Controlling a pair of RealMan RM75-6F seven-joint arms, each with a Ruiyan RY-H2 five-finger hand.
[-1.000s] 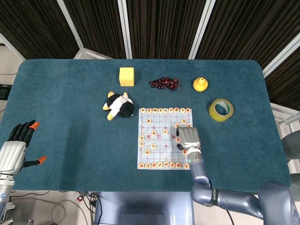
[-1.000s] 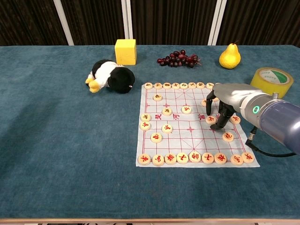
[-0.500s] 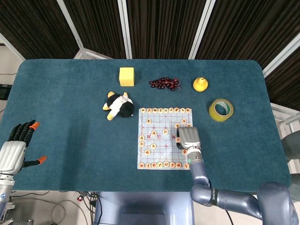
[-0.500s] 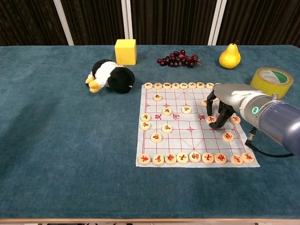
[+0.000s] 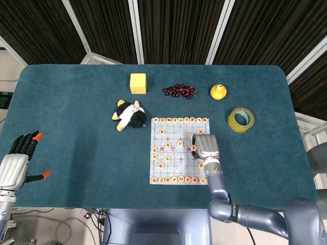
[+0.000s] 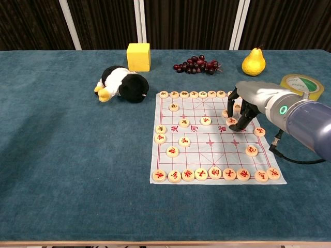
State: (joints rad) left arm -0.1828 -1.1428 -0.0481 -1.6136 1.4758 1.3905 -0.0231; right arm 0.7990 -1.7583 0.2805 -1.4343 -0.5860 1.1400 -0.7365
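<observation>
A paper chess board [image 6: 207, 151] lies on the blue table, with round wooden pieces in rows along its near and far edges and others scattered between. My right hand [image 6: 252, 98] hovers over the board's right side, fingers curled down. Its fingertips [image 6: 241, 126] pinch one chess piece [image 6: 231, 121] just above the board, next to the piece [image 6: 259, 131] near the right edge. In the head view the right hand [image 5: 206, 146] covers that part of the board [image 5: 171, 153]. My left hand [image 5: 14, 166] hangs off the table's near left corner, fingers spread, holding nothing.
A black-and-white plush penguin [image 6: 123, 83] lies left of the board's far corner. Along the back stand a yellow cube [image 6: 138, 56], dark grapes [image 6: 197, 65] and a yellow pear [image 6: 253, 62]. A roll of yellow tape [image 6: 301, 85] sits right of my right hand.
My right hand has moved toward the far side of the board, and the chess piece at its fingertips has been lifted off the board with it. The left hand has stayed still.
</observation>
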